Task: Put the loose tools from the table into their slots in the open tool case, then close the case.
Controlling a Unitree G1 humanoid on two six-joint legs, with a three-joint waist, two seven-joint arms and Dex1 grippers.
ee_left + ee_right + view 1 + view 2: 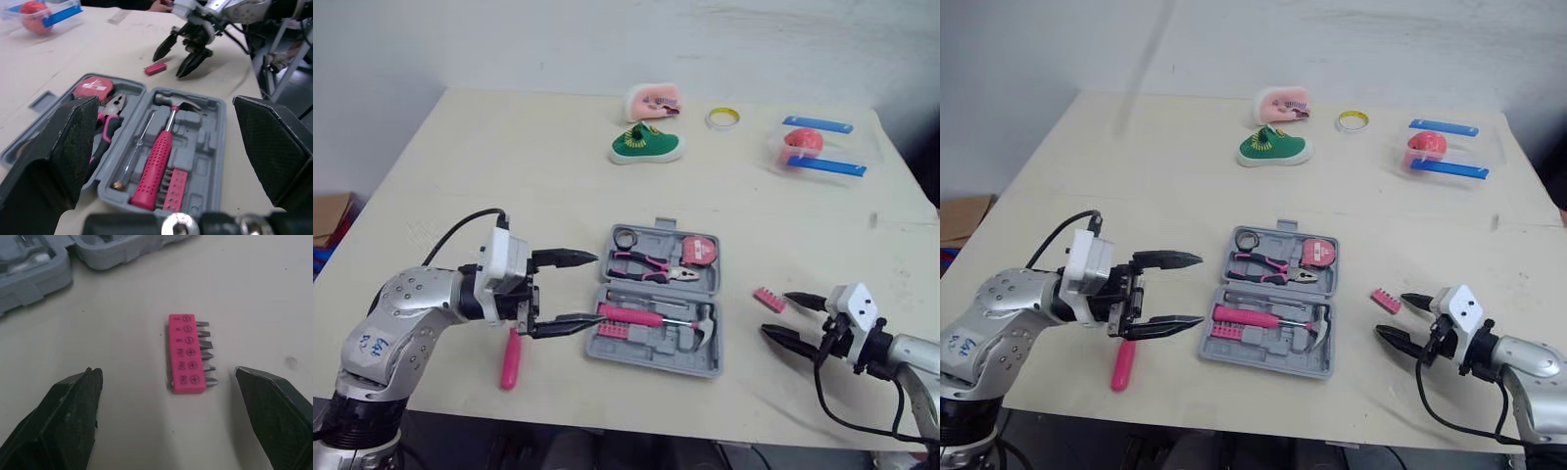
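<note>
The grey tool case (656,339) lies open mid-table, holding a pink-handled hammer (641,315), pliers (649,264), a tape measure (699,250), a thin screwdriver (133,161) and a pink bit strip (172,190). My left gripper (576,291) is open just left of the case, nothing between its fingers. A pink-handled tool (511,359) lies on the table below the left gripper. A loose pink bit holder (185,354) lies right of the case. My right gripper (788,315) is open just right of the holder, not touching it.
At the far side sit a green shoe (647,145), a pink object (653,101), a tape roll (722,118) and a clear box with blue clips holding a red ball (815,147). The table's front edge runs close below both grippers.
</note>
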